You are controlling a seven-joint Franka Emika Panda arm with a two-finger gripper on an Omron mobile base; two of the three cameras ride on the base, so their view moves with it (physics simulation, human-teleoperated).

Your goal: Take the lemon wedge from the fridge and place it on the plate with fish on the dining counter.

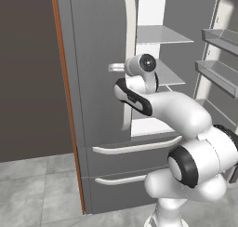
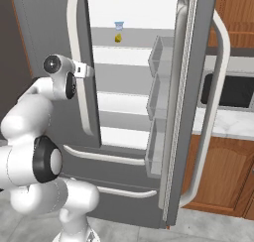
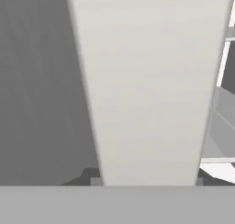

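Gripper [image 2: 89,70]: jaws straddling the left door handle [image 3: 147,90], grip uncertain; lemon wedge [image 2: 118,38] sits above and rightward on the upper fridge [image 2: 44,18] shelf.

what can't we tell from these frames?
- Gripper: hand view, the left door handle sits between the finger tips; contact unclear.
- Lemon wedge: right base view, a tiny yellow speck; shape unreadable.
- Pale blue cup: right base view, too small for detail.
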